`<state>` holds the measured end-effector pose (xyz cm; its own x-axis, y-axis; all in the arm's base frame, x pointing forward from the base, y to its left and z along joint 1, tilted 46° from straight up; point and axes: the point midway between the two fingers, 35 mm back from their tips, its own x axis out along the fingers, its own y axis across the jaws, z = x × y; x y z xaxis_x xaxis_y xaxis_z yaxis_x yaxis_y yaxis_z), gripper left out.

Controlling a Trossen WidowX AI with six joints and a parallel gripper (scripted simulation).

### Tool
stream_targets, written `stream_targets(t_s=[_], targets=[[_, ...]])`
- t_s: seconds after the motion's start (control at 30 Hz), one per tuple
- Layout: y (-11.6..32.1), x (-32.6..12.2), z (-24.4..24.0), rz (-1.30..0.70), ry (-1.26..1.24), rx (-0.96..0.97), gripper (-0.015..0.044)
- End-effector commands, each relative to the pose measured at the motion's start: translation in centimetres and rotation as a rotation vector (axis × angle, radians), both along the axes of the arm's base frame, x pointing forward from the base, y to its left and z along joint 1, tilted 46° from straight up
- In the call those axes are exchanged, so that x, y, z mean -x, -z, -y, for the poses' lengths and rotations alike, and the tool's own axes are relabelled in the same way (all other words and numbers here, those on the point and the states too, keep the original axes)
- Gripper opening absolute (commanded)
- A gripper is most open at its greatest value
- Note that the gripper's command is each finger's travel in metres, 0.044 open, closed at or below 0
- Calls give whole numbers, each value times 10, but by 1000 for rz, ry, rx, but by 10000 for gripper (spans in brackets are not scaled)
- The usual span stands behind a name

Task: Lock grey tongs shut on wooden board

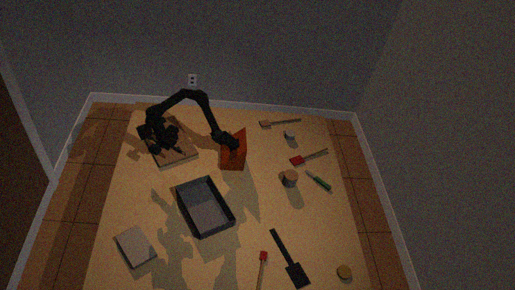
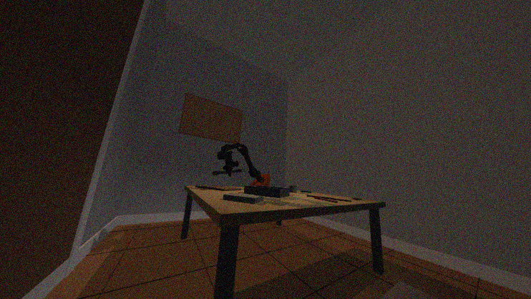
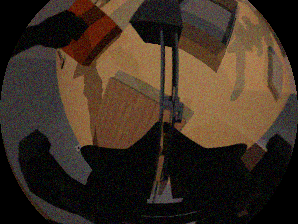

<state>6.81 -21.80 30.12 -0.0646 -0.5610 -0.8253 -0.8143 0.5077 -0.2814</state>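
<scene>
My gripper is shut on the grey tongs and holds them in the air above the wooden board. In the exterior view the tongs lie roughly level, clear of the table. In the wrist view their two long arms run close together, nearly parallel, with a small grey piece between them. I cannot tell whether they are locked. The dark arm hides much of the board and tongs in the top view. The roasting tin holds no tongs.
An orange block-like stand is beside the arm's base. A pale flat block lies near the tin. A green-handled tool, a black spatula and a round canister are farther right.
</scene>
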Motion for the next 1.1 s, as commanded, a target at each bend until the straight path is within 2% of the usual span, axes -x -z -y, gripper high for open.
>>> stream_targets(t_s=[0.0, 1.07], targets=[[-2, 7, 2, 30, 23, -5, -150], [-9, 79, 11, 254, 246, -17, -150]])
